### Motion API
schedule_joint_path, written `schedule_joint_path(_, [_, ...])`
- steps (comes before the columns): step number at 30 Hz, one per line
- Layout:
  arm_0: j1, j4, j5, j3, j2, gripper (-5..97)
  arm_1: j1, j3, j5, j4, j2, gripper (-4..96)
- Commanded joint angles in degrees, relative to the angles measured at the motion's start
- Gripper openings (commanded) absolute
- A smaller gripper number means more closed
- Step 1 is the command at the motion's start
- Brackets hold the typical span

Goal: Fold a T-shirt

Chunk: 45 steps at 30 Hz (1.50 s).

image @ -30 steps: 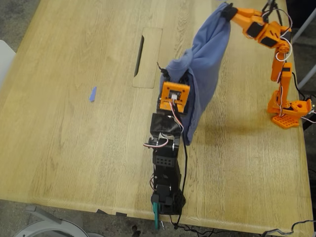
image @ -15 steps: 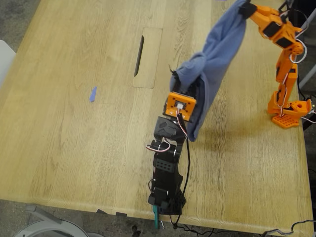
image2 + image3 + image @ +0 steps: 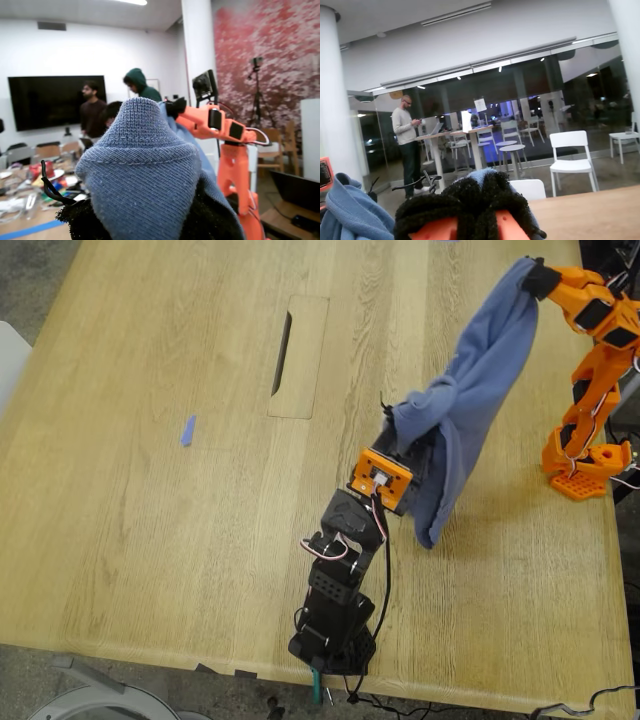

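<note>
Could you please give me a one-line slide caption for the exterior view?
Two claws hold the blue T-shirt aloft, stretched between them above the wooden table.

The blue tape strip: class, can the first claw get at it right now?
Probably not yet: my first claw is shut on the hanging T-shirt. The tape strip itself lies apart, with nothing covering it.

Shirt print: not visible; the T-shirt point(image 3: 470, 400) hangs bunched, lettering and figures folded out of sight.
First tool tips: buried under shirt cloth point(image 3: 142, 170) in the first wrist view.
Second tool tips: covered by black padding point(image 3: 470, 202) and cloth.
Orange arm point(image 3: 600, 330): cut off at the exterior view's right edge.
Desk point(image 3: 150, 540): far corners cropped.
Blue strip point(image 3: 188, 430): small but clearly visible.
</note>
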Motion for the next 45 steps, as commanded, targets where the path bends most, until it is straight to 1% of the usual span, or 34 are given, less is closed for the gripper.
schedule_joint_path(1, [3.1,-3.5,0.6,0.7,4.4,0,-0.6,-1.7,-0.5,1.1,3.1,-0.1])
schedule_joint_path(12, [12.8,-1.8,0.9,4.5,6.9,0,-3.3,-1.5,-1.6,7.5,8.0,0.0])
schedule_joint_path(20, [19.9,2.5,0.9,4.4,7.6,0,-5.9,-1.0,-1.1,13.5,10.6,0.0])
schedule_joint_path(27, [25.2,3.0,0.9,5.5,8.0,0,-8.5,-1.3,-0.6,20.1,10.8,0.0])
schedule_joint_path(36, [31.7,3.4,0.4,11.3,11.5,0,-13.0,0.0,1.1,26.5,10.8,0.0])
schedule_joint_path(39, [32.2,3.3,0.2,13.9,13.3,0,-14.1,-0.6,2.0,29.8,10.8,0.0])
schedule_joint_path(45, [33.2,1.7,-0.8,19.5,16.7,0,-16.3,-1.3,3.6,29.9,8.3,0.0])
